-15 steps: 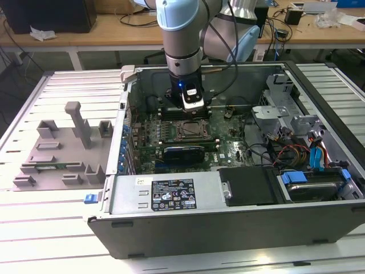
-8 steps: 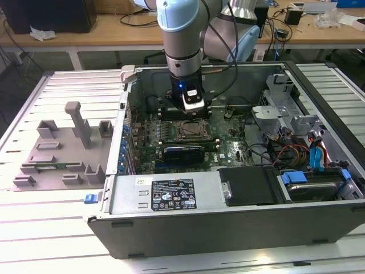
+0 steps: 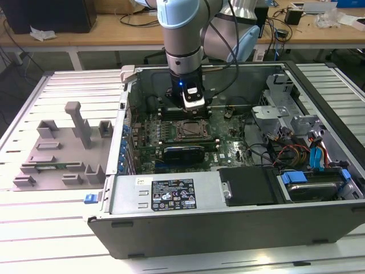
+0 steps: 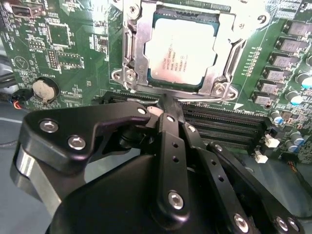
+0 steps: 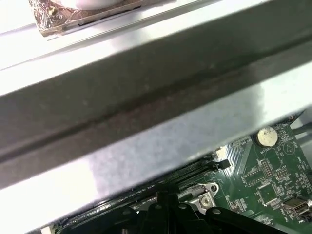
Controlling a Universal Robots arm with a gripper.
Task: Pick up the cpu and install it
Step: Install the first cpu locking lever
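One arm reaches down into an open computer case (image 3: 171, 200) on the counter (image 3: 34, 228) in the exterior view, its gripper (image 3: 191, 108) hanging just above the motherboard socket (image 3: 188, 130); a grey fixture tray (image 3: 63, 148) lies at the exterior view's left. In the second wrist view the cpu (image 4: 183, 51) sits flat inside the socket's metal frame (image 4: 129, 48), and the gripper (image 4: 168, 105) has its fingers drawn together, holding nothing, over the memory slots (image 4: 224, 124) beside it. In the first wrist view a grey metal bar (image 5: 146, 97) blocks most of the board (image 5: 273, 180).
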